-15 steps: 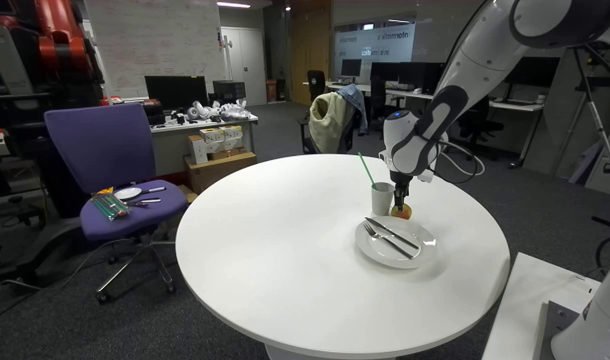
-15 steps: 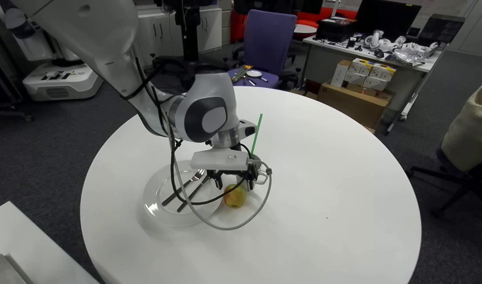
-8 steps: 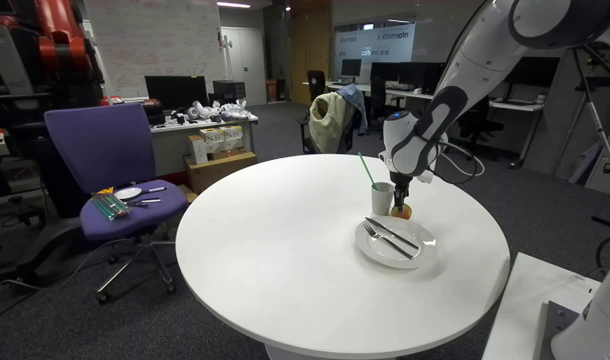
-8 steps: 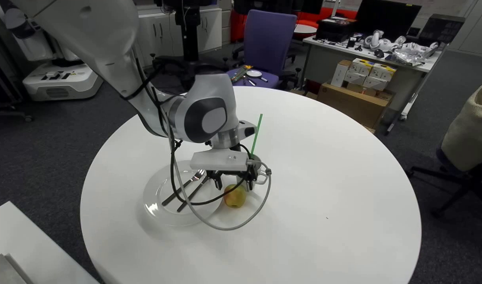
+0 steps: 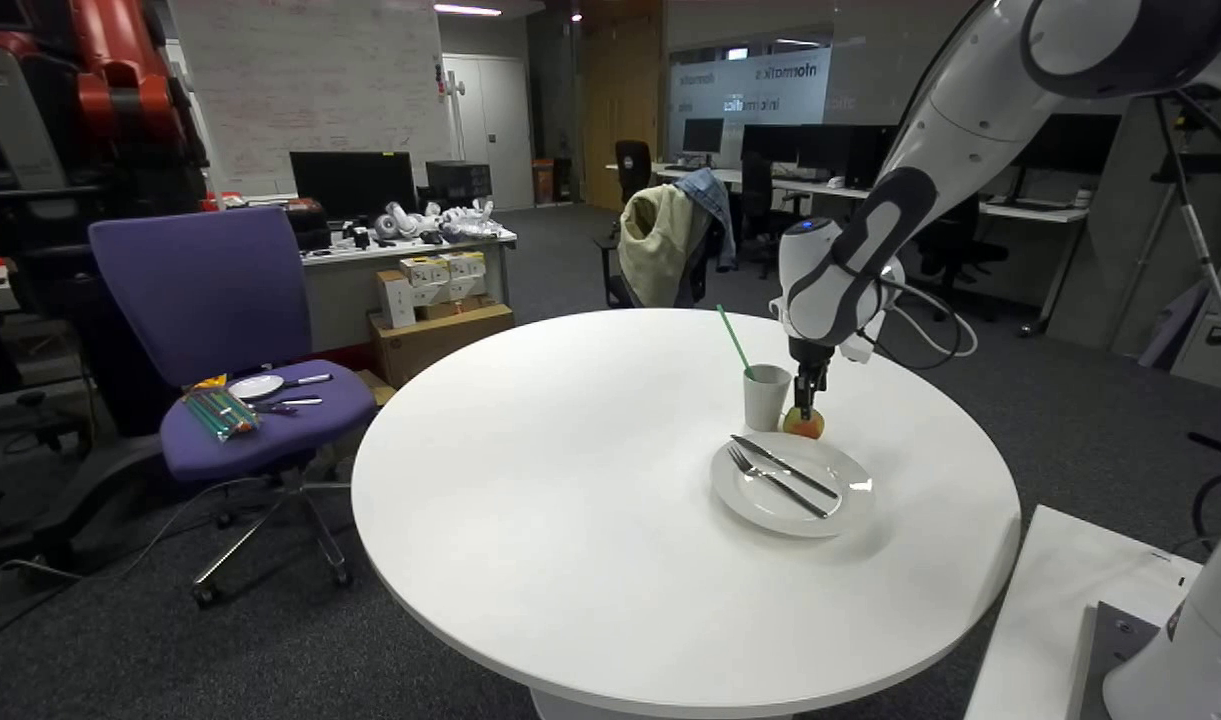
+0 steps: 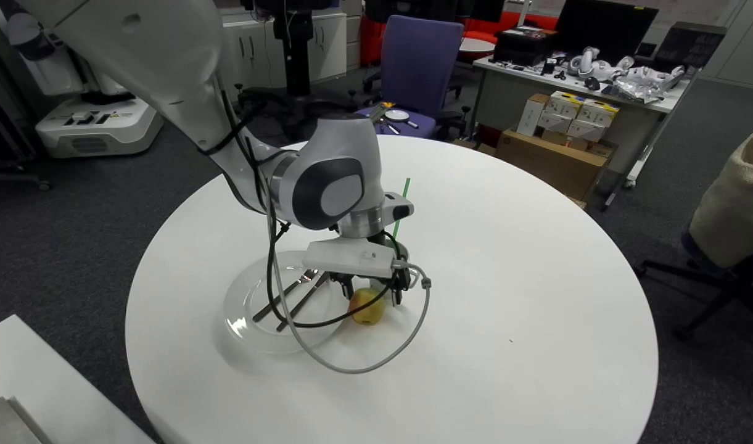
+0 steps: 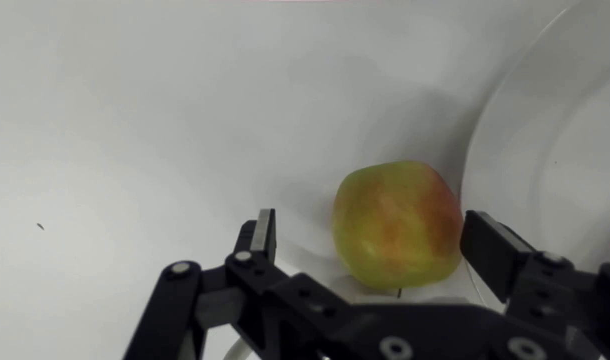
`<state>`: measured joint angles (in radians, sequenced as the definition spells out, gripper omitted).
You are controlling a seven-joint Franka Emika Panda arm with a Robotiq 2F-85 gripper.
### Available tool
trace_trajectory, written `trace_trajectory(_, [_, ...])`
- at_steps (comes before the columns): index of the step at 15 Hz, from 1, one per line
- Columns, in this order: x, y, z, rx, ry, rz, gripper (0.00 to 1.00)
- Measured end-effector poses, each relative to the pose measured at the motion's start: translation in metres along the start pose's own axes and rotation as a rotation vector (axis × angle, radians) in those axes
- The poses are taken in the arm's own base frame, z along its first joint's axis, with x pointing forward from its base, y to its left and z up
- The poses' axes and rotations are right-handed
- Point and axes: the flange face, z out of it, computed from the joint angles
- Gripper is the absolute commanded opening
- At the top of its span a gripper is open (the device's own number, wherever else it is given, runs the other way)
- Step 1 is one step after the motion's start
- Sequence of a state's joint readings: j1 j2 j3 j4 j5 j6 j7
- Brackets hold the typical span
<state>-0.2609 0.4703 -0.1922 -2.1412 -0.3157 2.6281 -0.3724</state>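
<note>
A yellow-green apple (image 7: 397,225) with a red blush rests on the table beside the plate, shown in both exterior views. My gripper (image 7: 370,220) is open, its fingers spread wide on either side of the apple. In the wrist view a gap shows on the left; the right fingertip looks very close to the fruit, and I cannot tell if it touches. In an exterior view the gripper (image 6: 372,297) stands just behind and above the apple (image 6: 367,308). A white cup (image 5: 765,400) with a green straw (image 5: 733,340) stands right beside them.
A white plate (image 5: 745,505) bears a knife (image 5: 810,480) and a fork (image 5: 800,497), both dark-handled; its rim (image 7: 514,150) lies close to the apple. The round white table (image 5: 550,520) carries everything. A cable (image 6: 351,372) loops down from the wrist near the apple.
Still for the first half second, the arm has since shifted slightly, toward the right in both exterior views. Apple, cup and plate have not moved.
</note>
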Motion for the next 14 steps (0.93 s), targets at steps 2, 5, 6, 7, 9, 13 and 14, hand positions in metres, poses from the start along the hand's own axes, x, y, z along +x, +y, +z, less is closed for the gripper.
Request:
trace_trajectory(2, [-0.002,0.005,0.002,0.016,0.006,0.016,1.0])
trace_trajectory(5, [-0.001,0.009,0.006,0.038,0.016,0.029,1.0])
trace_trajectory(6, [0.001,0.011,0.005,0.044,0.021,0.03,1.0])
trace_trajectory(7, [0.001,0.012,0.005,0.05,0.027,0.032,1.0])
trace_trajectory(9, [0.003,0.015,0.006,0.061,0.036,0.033,1.0])
trace_trajectory(13, [0.008,0.021,0.009,0.084,0.05,0.032,1.0])
trace_trajectory(14, [0.008,0.021,0.009,0.091,0.05,0.031,1.0])
